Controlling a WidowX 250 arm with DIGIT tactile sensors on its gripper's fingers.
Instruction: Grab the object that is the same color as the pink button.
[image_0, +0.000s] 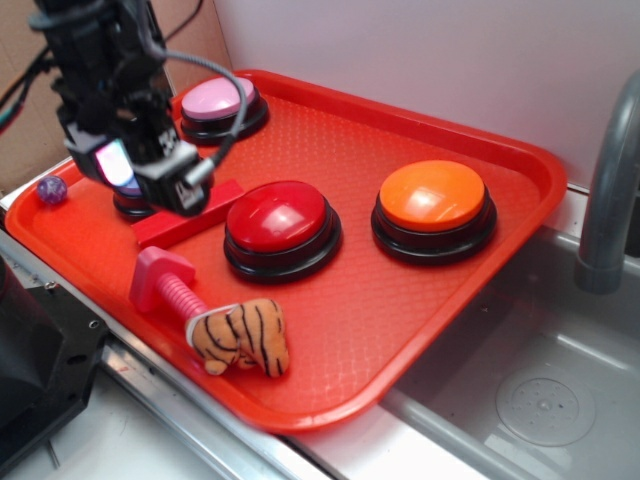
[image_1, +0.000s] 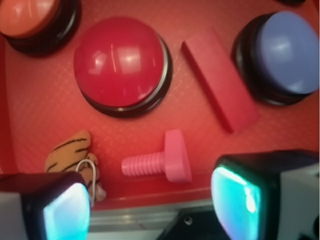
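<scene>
Gripper hovers with its pads spread wide, nothing between them. The small bright pink ribbed plastic bolt lies on its side at twelve o'clock of that gap (shaft crosswise, handy for pinching), matching the round pale pink domed button.

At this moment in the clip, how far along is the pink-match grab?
Done: nothing grasped yet. In hand: the pincer hangs open above the tray, the pink bolt lying in the gap between its fingers in the wrist view. Left: descend, close on the bolt, lift it.
</scene>
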